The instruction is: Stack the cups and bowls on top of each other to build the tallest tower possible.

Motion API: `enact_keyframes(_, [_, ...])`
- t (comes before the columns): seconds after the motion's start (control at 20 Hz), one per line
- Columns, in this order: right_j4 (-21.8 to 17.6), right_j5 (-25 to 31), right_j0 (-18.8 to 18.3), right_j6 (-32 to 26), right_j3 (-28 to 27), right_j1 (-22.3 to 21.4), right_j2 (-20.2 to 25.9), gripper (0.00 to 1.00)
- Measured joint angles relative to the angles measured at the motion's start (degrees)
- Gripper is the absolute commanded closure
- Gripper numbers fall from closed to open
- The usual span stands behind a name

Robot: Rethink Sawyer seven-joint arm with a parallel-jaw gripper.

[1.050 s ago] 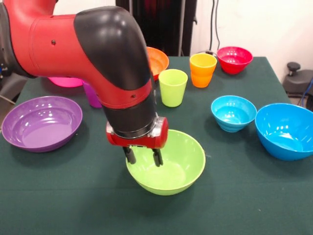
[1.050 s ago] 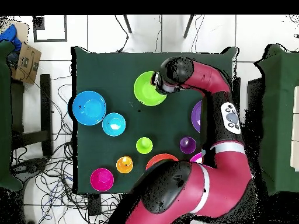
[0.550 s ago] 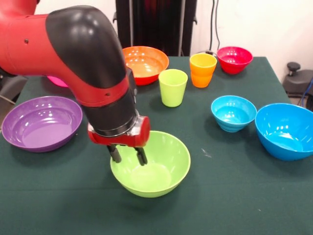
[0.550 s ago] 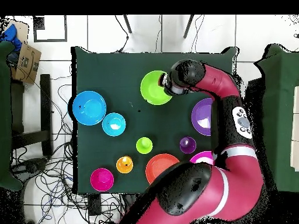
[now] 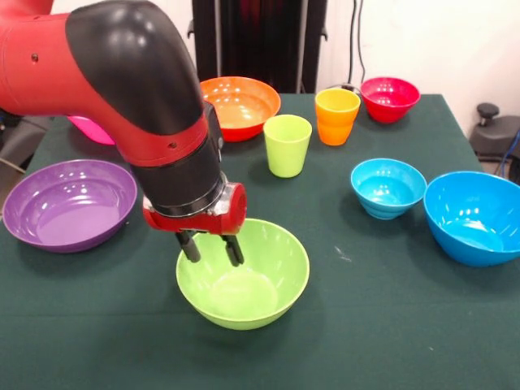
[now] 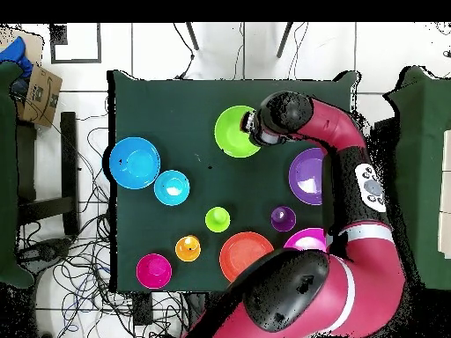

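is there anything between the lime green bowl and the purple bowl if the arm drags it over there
Nothing visible: only bare table lies between the lime green bowl and the shallow purple bowl. The gripper is open inside the green bowl's rim.

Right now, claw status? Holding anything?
Claw: open, holding nothing, both fingers inside the rim of the lime green bowl.

Bare surface (image 5: 390,325) open on the near side, between green bowl (image 5: 244,284) and blue bowl (image 5: 475,215). Far half crowded: orange bowl (image 5: 238,106), green cup (image 5: 287,145), orange cup (image 5: 336,115), red bowl (image 5: 390,98). The way toward purple bowl (image 5: 69,203) is clear.
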Motion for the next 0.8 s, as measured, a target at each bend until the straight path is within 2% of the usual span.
enact_keyframes(0.8, [0.0, 2.4, 0.4, 0.0, 0.1, -4.5, 1.2, 0.0])
